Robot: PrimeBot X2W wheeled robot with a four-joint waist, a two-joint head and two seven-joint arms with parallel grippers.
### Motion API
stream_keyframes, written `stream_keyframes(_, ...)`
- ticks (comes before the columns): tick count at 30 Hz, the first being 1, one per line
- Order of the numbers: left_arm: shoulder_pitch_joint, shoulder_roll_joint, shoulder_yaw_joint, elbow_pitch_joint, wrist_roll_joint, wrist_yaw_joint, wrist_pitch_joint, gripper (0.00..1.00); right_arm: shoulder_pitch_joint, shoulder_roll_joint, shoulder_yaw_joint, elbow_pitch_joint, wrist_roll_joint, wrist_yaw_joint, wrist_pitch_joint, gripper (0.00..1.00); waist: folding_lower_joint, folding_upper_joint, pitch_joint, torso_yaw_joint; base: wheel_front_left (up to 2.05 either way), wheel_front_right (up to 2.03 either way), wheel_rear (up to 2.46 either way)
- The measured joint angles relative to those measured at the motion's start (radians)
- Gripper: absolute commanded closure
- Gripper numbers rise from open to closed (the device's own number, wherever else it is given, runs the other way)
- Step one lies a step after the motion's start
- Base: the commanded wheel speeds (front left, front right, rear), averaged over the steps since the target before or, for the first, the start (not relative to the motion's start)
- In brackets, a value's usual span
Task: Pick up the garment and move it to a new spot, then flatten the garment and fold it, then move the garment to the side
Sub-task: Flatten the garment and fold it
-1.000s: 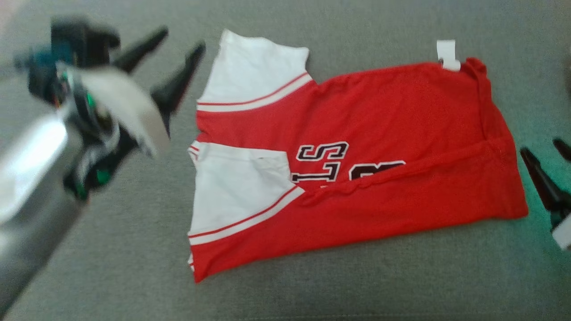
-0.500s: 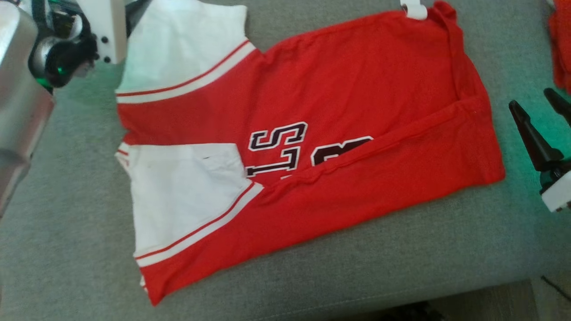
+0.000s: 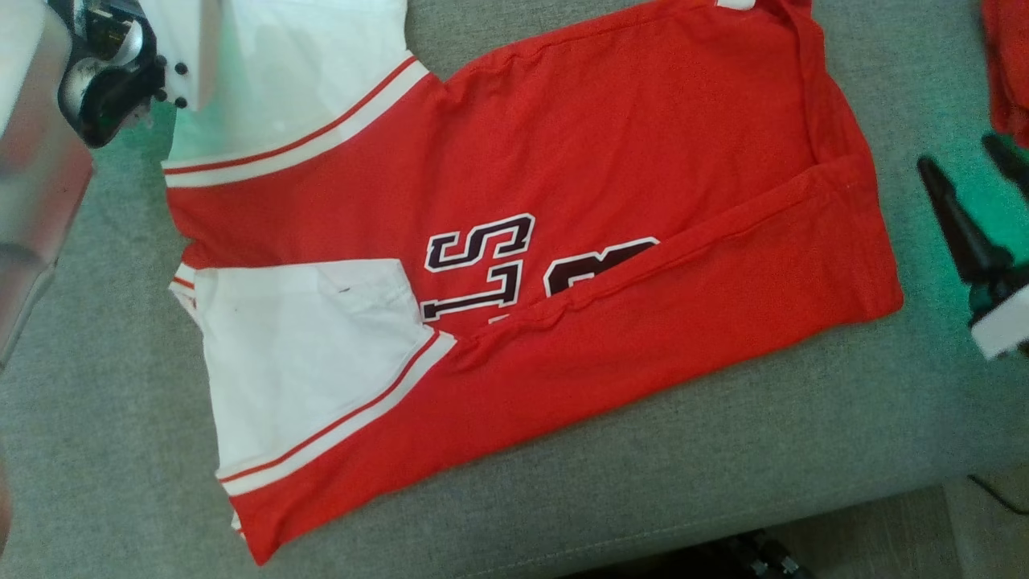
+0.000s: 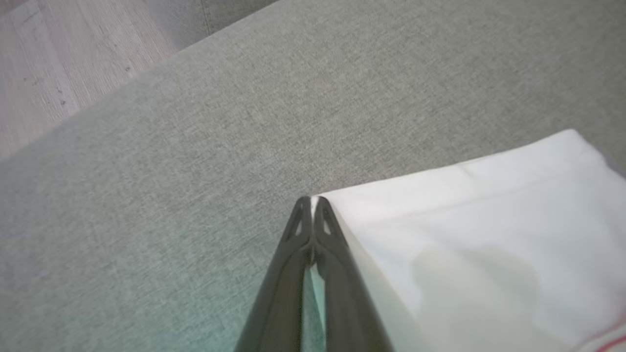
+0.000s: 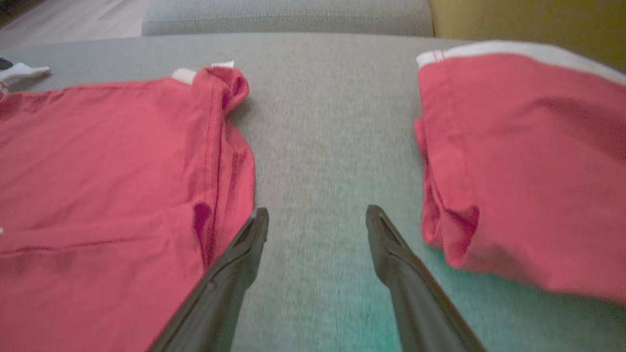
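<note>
The garment (image 3: 611, 161), a red jersey with white sleeves and dark lettering, lies partly folded on the grey cushion (image 3: 723, 466). My left arm's wrist (image 3: 112, 64) sits at the top left over the upper white sleeve (image 3: 273, 88). In the left wrist view my left gripper (image 4: 311, 201) is shut, pinching the corner of that white sleeve (image 4: 489, 234), with a sliver of white cloth between the tips. My right gripper (image 3: 958, 157) stands open just right of the garment's red hem. In the right wrist view the right gripper (image 5: 318, 211) is empty over bare cushion, the garment (image 5: 98, 161) to its left.
A second red piece of clothing (image 5: 528, 161) lies to the right of my right gripper, also at the head view's top right corner (image 3: 1009, 64). The cushion's front edge (image 3: 804, 515) drops to wooden floor (image 3: 884, 539) at the lower right.
The head camera has shifted, so the whole scene slid left and up. My left gripper reached the upper white sleeve and closed on its corner. The right gripper stays open.
</note>
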State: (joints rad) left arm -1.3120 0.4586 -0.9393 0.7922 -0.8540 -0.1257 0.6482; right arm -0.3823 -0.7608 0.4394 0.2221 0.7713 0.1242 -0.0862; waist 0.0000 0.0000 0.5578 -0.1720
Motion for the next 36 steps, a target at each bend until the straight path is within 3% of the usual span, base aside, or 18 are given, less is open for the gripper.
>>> stream_keyframes(4,-0.005,-0.002,-0.03,0.009,0.0,-0.007,-0.034,1.0,-0.089,0.012,0.0,-0.021,-0.007,0.0,0.031,0.0,0.0,0.0,-0.008,0.006,0.0,0.0,0.0)
stream_keyframes(9,-0.005,-0.002,-0.07,-0.002,-0.032,-0.007,-0.051,1.0,-0.253,0.075,0.062,-0.019,-0.049,0.0,0.135,0.0,0.0,0.0,-0.02,0.019,0.0,0.0,0.0)
stream_keyframes(18,-0.036,-0.001,-0.136,-0.052,-0.076,-0.007,-0.072,1.0,-0.477,0.24,0.185,0.222,-0.159,0.0,0.319,0.0,0.0001,0.0,-0.032,0.054,0.0,0.0,0.0)
stream_keyframes(19,-0.036,0.0,-0.142,-0.055,-0.082,-0.007,-0.078,1.0,-0.49,0.251,0.196,0.246,-0.167,0.0,0.332,0.04,0.0001,0.0,-0.034,0.057,0.0,0.0,0.0)
stream_keyframes(23,-0.036,0.003,-0.168,-0.064,-0.103,-0.007,-0.088,1.0,-0.525,0.28,0.217,0.328,-0.196,0.0,0.352,0.5,0.0001,0.0,-0.042,0.066,0.0,0.0,0.0)
stream_keyframes(29,-0.036,0.009,-0.197,-0.067,-0.13,-0.007,-0.115,1.0,-0.562,0.308,0.223,0.418,-0.214,0.0,0.359,0.69,0.0,0.0,-0.051,0.073,0.0,0.0,0.0)
stream_keyframes(33,-0.036,0.011,-0.217,-0.071,-0.134,-0.007,-0.152,1.0,-0.575,0.317,0.224,0.449,-0.213,0.0,0.343,1.0,0.0,0.0,-0.057,0.076,0.0,0.0,0.0)
stream_keyframes(36,-0.037,0.013,-0.23,-0.08,-0.134,-0.007,-0.191,1.0,-0.576,0.317,0.216,0.466,-0.195,0.0,0.312,1.0,0.0,0.0,-0.06,0.08,0.0,0.0,0.0)
